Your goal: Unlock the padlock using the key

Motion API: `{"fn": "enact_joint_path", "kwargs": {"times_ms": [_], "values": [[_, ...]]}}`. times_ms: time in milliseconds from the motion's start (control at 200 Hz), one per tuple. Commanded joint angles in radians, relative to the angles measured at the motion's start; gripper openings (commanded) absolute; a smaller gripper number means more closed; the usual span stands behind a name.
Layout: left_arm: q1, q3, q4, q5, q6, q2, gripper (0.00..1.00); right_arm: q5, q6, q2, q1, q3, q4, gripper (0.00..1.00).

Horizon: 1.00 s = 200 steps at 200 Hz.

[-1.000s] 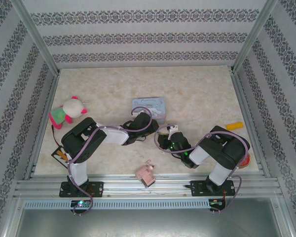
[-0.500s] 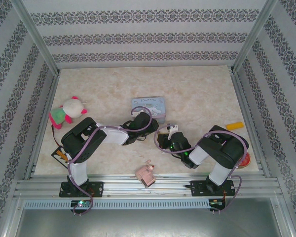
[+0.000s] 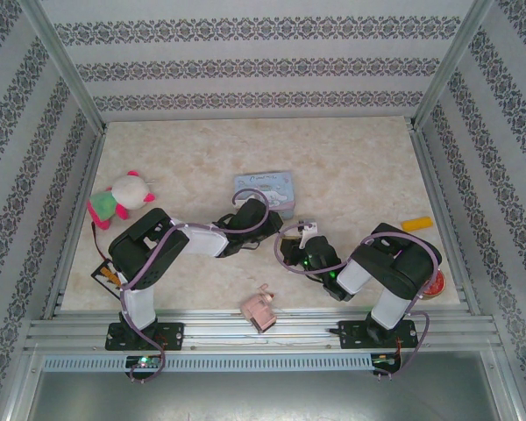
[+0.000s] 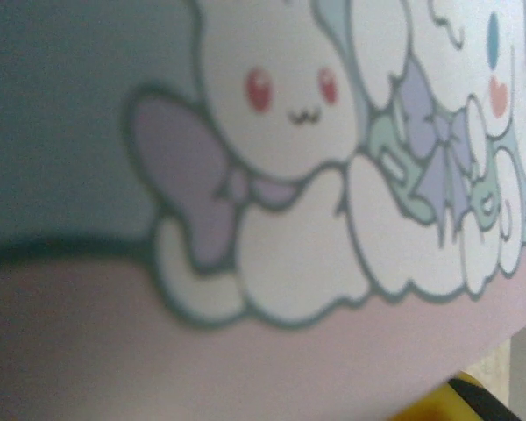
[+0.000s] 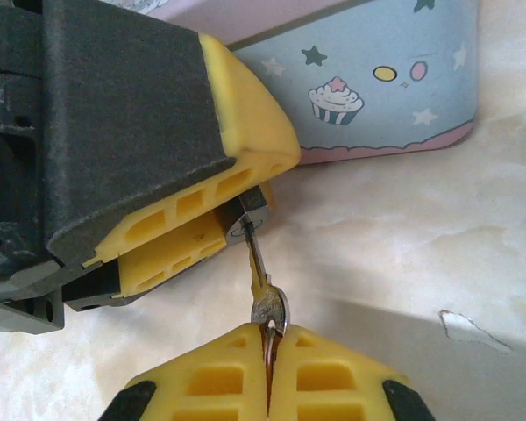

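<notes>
In the right wrist view the tiny dark padlock (image 5: 248,213) is pinched between the yellow fingers (image 5: 237,149) of my left gripper (image 5: 232,210), its silvery keyhole face turned toward me. The small silver key (image 5: 261,272) has its blade in that keyhole. My right gripper (image 5: 269,340) is shut on the key's head and ring. In the top view the left gripper (image 3: 270,230) and right gripper (image 3: 286,249) meet just in front of the blue tin (image 3: 265,189). The left wrist view is a close blur of the tin's cartoon lid (image 4: 272,175).
A pink blocky object (image 3: 259,308) lies near the front edge between the arms. A pink and white plush toy (image 3: 120,196) sits at the left, an orange piece (image 3: 417,224) and a red item (image 3: 436,285) at the right. The tin's side (image 5: 377,79) stands right behind the padlock.
</notes>
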Motion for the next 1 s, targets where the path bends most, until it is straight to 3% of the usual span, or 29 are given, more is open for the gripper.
{"fn": "enact_joint_path", "kwargs": {"times_ms": [0,365,994], "values": [[0.007,0.009,0.064,0.094,-0.062,-0.016,0.05,-0.004,-0.010,0.012,0.009,-0.007,0.058,0.00],[0.008,0.010,0.041,0.147,-0.105,-0.019,0.05,-0.003,0.034,0.038,-0.004,-0.016,0.078,0.00],[0.008,-0.001,0.027,0.122,-0.115,-0.033,0.05,0.010,0.024,-0.027,-0.025,-0.076,0.095,0.00]]}}
